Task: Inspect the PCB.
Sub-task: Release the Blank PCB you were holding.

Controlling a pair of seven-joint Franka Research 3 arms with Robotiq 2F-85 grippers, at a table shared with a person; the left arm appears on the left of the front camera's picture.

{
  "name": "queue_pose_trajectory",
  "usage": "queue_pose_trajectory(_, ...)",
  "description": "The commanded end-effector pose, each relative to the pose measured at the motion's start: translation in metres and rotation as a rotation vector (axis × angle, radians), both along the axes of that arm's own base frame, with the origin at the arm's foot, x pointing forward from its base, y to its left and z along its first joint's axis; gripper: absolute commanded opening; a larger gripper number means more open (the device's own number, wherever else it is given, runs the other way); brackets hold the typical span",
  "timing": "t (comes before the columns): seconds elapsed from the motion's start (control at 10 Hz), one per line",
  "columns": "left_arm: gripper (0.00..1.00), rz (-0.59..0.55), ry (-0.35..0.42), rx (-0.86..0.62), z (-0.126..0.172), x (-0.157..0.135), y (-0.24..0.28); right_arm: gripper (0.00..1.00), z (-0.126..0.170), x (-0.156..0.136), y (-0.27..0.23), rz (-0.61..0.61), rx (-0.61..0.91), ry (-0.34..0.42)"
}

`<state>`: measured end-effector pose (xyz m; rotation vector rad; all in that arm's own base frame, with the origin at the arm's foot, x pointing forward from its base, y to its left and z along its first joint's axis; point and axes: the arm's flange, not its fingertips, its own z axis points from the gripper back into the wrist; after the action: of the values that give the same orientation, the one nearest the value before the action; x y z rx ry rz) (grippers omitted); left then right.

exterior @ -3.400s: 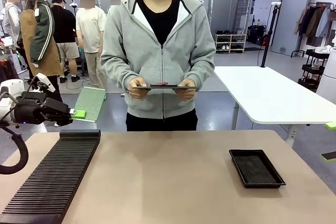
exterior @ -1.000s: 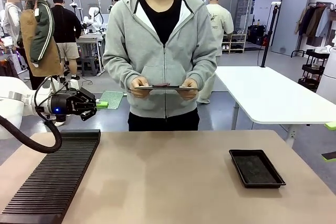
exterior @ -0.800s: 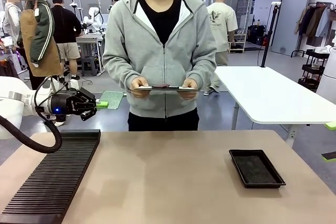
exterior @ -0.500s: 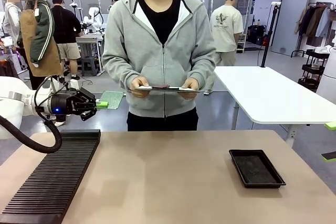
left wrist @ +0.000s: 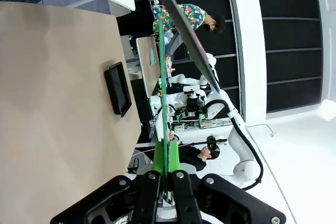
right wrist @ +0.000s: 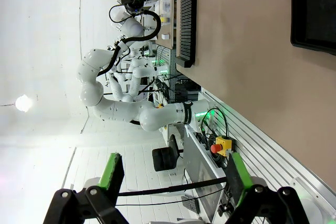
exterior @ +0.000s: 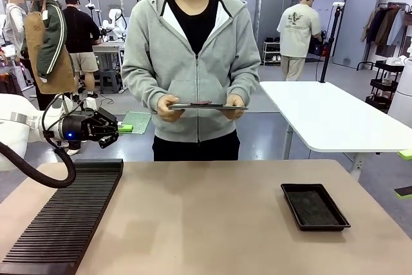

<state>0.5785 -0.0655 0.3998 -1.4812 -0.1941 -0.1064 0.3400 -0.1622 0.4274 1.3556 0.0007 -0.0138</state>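
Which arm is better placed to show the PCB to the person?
Left, probably: the left gripper is shut on the PCB, off the table. The right gripper stands open and holds nothing.

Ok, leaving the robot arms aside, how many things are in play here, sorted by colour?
Green: 1, the PCB in the left gripper.
Black: 2, the slotted rack and the tray, both on the table.
Dark: 1, the flat panel that the person holds.
Total: 4.
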Motion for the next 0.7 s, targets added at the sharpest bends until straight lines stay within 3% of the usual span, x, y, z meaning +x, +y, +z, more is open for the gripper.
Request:
queue_pose_trajectory(0.0,0.03,0.005,-0.008,0.004,0.0022,-0.0009,0.0,1.0,0.0014,0.001,-0.0006,-0.003,-0.001,0.004)
queue_pose_trajectory(0.6,0.03,0.005,-0.008,0.004,0.0022,-0.0009,0.0,1.0,0.0014,0.001,-0.0006,-0.003,-0.001,0.004)
